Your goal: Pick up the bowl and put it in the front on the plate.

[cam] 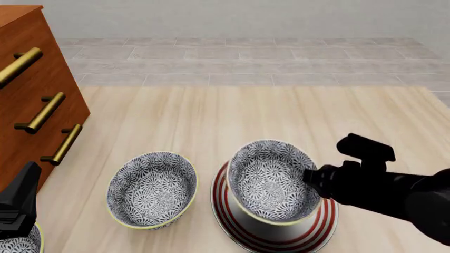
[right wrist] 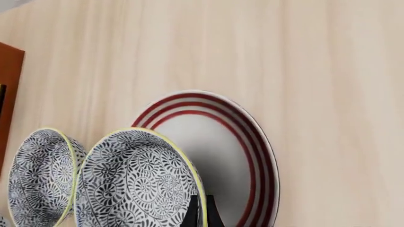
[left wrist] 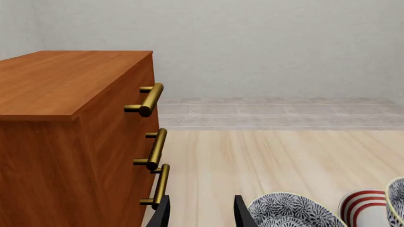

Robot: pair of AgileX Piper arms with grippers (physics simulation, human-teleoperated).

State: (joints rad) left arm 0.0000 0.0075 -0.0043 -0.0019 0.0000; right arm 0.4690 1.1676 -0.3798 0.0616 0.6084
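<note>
The floral bowl [cam: 271, 182] with a pale yellow rim hangs tilted over the red-ringed white plate [cam: 281, 238], casting a shadow on it. My right gripper [cam: 314, 176] is shut on the bowl's right rim. In the right wrist view its fingertips [right wrist: 192, 213] pinch the bowl [right wrist: 136, 184] rim above the plate [right wrist: 237, 156]. Whether the bowl touches the plate I cannot tell. My left gripper [left wrist: 200, 215] is open and holds nothing, low at the front left [cam: 28, 182] beside the dresser.
A wooden dresser [cam: 28, 79] with brass handles [cam: 46, 112] stands at the left. A second identical bowl [cam: 151, 190] sits left of the plate. A third bowl [cam: 16, 245] shows at the bottom left corner. The table's far edge meets a tiled floor.
</note>
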